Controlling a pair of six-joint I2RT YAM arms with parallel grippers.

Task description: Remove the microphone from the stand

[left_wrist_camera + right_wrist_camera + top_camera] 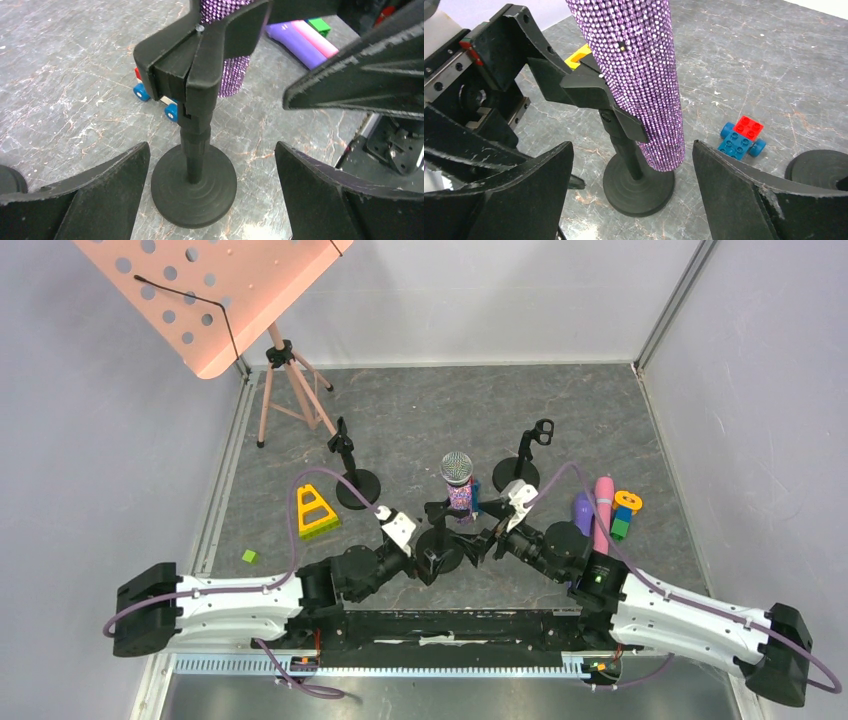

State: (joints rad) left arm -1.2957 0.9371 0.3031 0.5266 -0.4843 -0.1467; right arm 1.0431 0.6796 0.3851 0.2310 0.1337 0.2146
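We find the microphone upright in the clip of the stand, at the middle of the table and just ahead of both arms. It sits between the two tools, which close in on it from either side. In the left wrist view the left gripper has its jaws spread wide, one finger on each side of the stand's post and round base, neither touching it as far as we can see, and it holds nothing. In the right wrist view the right gripper is likewise wide apart and empty, with the microphone's lower end and the stand's base centred in the gap ahead of its fingers. From above, both arms are held well above the table, their forearms running inward from the table's near corners and their wrists angled toward each other beside the upper part of the stand. The microphone has a silver mesh head and a body covered in glittering purple studs that narrows toward its lower end, which hangs free beside the post, above the base. A small toy car with blue wheels and a red top lies on the table just beyond the stand.
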